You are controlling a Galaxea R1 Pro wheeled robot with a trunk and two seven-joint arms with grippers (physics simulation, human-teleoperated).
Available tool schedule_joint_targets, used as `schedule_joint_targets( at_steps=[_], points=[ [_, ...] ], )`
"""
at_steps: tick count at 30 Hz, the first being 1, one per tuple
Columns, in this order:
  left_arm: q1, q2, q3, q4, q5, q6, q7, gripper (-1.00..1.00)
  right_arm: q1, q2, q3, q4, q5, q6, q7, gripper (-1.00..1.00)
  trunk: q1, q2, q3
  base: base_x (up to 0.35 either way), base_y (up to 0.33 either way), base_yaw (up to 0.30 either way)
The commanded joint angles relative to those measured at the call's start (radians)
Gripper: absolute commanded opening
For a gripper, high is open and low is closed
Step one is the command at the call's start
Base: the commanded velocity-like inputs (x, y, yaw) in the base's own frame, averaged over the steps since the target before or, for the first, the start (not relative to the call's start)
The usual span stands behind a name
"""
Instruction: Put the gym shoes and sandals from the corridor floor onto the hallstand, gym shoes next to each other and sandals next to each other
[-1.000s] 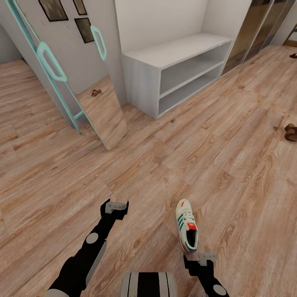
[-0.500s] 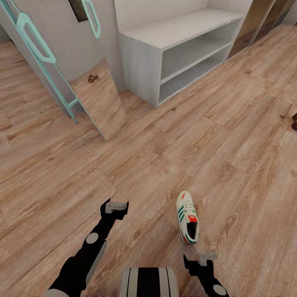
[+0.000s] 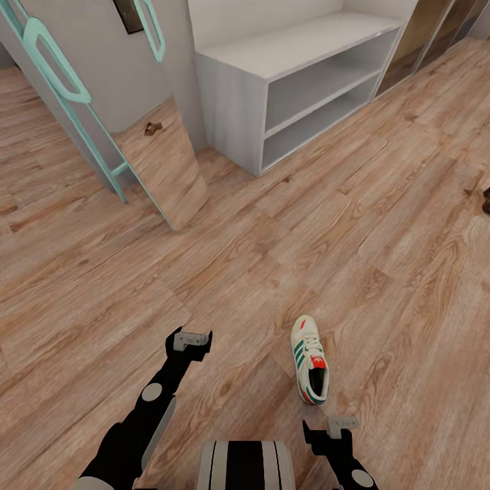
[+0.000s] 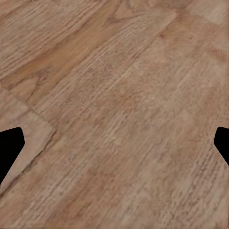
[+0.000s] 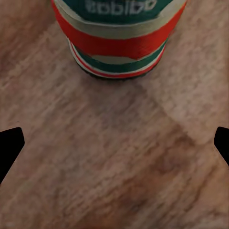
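Light-brown wood-plank corridor floor across nearly the whole head view. At the far side, long low white-grey hallstand with flat top and two open shelves, all bare, against the wall. Left of it, tall leaning mirror in a teal frame, reflecting floor and a small brown shape. Sliver of mirrored wardrobe door past the hallstand's right end. One gym shoe upright on the floor, well apart from the hallstand, toe pointing away from the robot, cream-white with green stripes and a red-orange tongue tag. Heel of the same shoe seen from the right wrist camera, red and green bands, just ahead of the fingers. Dark brown object cut by the right edge, too little visible to name. Left gripper released, fingers apart, above bare planks. Right gripper released, spread wide, just behind the shoe's heel, not touching it.
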Motion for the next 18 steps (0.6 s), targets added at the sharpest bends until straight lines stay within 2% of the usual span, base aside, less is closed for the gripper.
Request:
schedule_joint_targets(
  at_steps=[1, 7, 18],
  points=[
    [0.0, 0.0, -0.001, 0.0, 0.002, -0.003, 0.001, 1.0, 0.0, 0.0, -0.001, 0.001, -0.001, -0.003, 0.001, 1.0, 0.0, 0.0, -0.001, 0.189, 0.0, 0.0],
    [0.0, 0.0, -0.001, 0.0, 0.002, -0.003, 0.002, 1.0, 0.0, 0.0, -0.001, 0.001, 0.0, -0.003, 0.001, 1.0, 0.0, 0.0, -0.001, 0.174, 0.0, 0.0],
    [0.0, 0.0, -0.001, 0.0, 0.002, -0.003, 0.001, 1.0, 0.0, 0.0, -0.001, 0.001, -0.001, -0.003, 0.001, 1.0, 0.0, 0.0, -0.001, 0.04, 0.0, 0.0]
  ],
)
